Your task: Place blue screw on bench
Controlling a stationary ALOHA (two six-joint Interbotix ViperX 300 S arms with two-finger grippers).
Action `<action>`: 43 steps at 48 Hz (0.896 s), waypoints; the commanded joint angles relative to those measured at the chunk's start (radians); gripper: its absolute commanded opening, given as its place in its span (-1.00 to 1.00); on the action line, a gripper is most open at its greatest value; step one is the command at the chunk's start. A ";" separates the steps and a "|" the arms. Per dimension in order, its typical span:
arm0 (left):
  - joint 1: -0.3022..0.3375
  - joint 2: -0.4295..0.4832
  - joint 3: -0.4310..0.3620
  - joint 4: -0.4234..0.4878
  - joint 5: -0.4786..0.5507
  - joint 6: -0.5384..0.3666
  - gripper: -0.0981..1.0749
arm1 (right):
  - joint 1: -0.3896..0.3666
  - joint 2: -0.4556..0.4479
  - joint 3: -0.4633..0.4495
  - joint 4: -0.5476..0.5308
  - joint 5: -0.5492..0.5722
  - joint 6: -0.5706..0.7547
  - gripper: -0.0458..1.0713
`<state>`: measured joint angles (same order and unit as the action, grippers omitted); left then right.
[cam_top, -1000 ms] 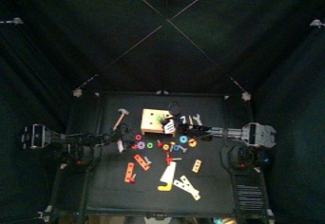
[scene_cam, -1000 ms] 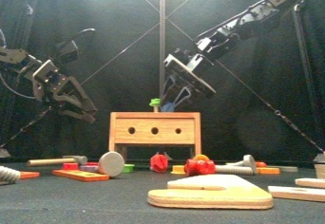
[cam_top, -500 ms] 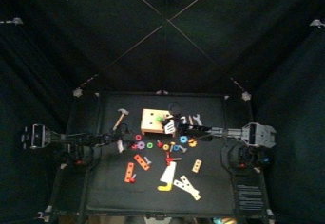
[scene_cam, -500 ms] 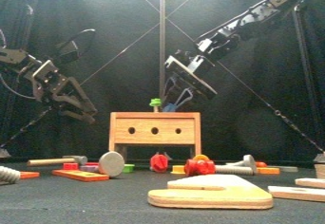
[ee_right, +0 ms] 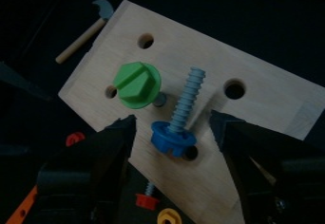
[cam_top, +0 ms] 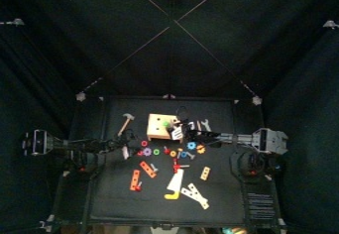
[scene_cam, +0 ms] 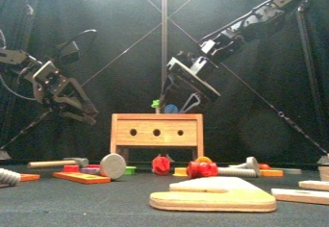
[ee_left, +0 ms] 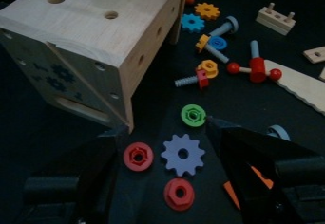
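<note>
The bench (cam_top: 161,127) is a pale tan block at the table's middle back, also in the front view (scene_cam: 157,133) and the left wrist view (ee_left: 89,38). The blue screw (ee_right: 184,106) lies flat on the bench top (ee_right: 254,90), next to a green screw (ee_right: 133,84) set in a hole. In the front view the blue screw (scene_cam: 171,106) shows on the bench's top edge. My right gripper (ee_right: 172,125) is open, its jaws on either side of the screw and apart from it; it hangs just above the bench (scene_cam: 183,85). My left gripper (scene_cam: 80,108) is open and empty, left of the bench.
Gears lie under the left gripper: a purple gear (ee_left: 183,153), a red gear (ee_left: 137,156), a green gear (ee_left: 193,114). A hammer (scene_cam: 58,162) lies back left. Flat wooden pieces (scene_cam: 213,200) lie at the front. Bolts and strips are scattered before the bench (cam_top: 166,164).
My right gripper has opened, and the blue screw now shows lying on the bench top. The left arm has not moved.
</note>
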<state>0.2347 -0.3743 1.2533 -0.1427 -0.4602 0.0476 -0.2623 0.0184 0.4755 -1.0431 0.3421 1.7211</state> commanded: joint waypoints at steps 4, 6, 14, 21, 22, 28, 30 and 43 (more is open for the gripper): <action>0.003 0.000 -0.012 0.000 -0.003 0.000 0.84 | -0.002 -0.038 -0.009 -0.005 0.003 -0.003 0.79; 0.003 0.000 -0.012 0.000 -0.003 0.000 0.84 | -0.002 -0.041 -0.009 -0.005 0.006 -0.002 0.79; 0.003 -0.002 -0.011 0.000 -0.003 0.002 0.84 | 0.008 -0.057 0.002 -0.018 0.018 -0.005 0.79; 0.002 -0.008 -0.009 0.002 -0.003 0.002 0.84 | 0.023 -0.095 0.028 -0.052 0.025 -0.009 0.79; 0.003 -0.009 -0.009 0.002 -0.003 0.002 0.84 | 0.025 -0.101 0.032 -0.052 0.026 -0.009 0.79; -0.002 -0.017 -0.002 0.002 -0.002 0.002 0.84 | 0.049 -0.130 0.072 -0.058 0.029 -0.014 0.79; -0.003 -0.018 0.000 0.000 -0.003 0.000 0.84 | 0.057 -0.137 0.091 -0.063 0.031 -0.015 0.79; 0.000 -0.021 -0.002 0.002 -0.003 0.002 0.84 | 0.117 -0.187 0.178 -0.067 0.031 -0.015 0.79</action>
<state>0.2316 -0.3927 1.2625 -0.1427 -0.4587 0.0476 -0.1733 -0.1166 0.6458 -1.1060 0.3728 1.7027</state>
